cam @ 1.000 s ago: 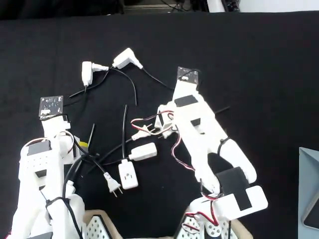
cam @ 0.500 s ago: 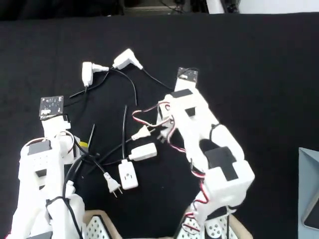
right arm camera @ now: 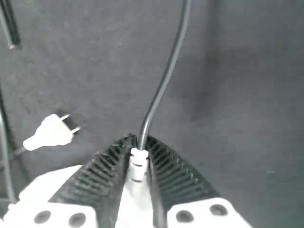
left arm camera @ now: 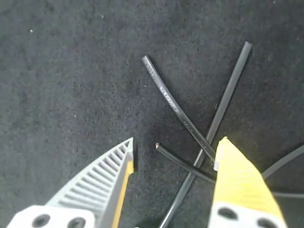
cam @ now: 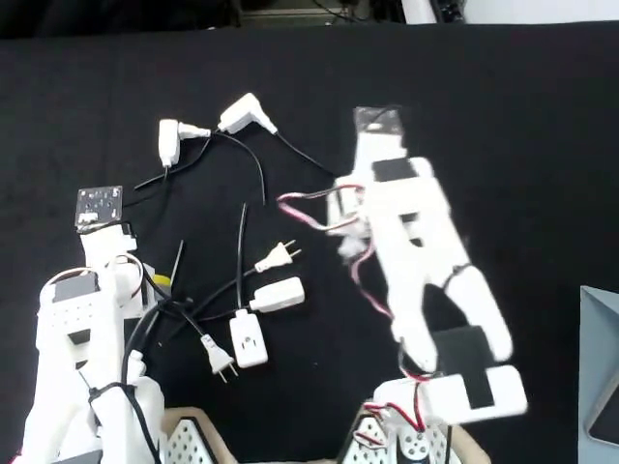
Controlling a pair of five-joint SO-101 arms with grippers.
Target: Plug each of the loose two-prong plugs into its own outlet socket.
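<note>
Open black surface point(cam: 522, 145) spreads wide across the right and top of the high view. A loose plug point(cam: 276, 257) lies mid-frame, just above a white socket point(cam: 278, 294). The left pincer point(left arm camera: 176, 142) gapes over black cord ends point(left arm camera: 175, 107). The right pincer point(right arm camera: 137, 142) is clamped on a white cord fitting point(right arm camera: 137, 164).

No text you can read here; faint print runs along one black cable point(left arm camera: 171, 102), too small to make out.

A robotics lab bench: a black-draped table point(cam: 542, 145) carrying a white arm point(cam: 416, 232) with exposed wiring point(cam: 308, 215).
</note>
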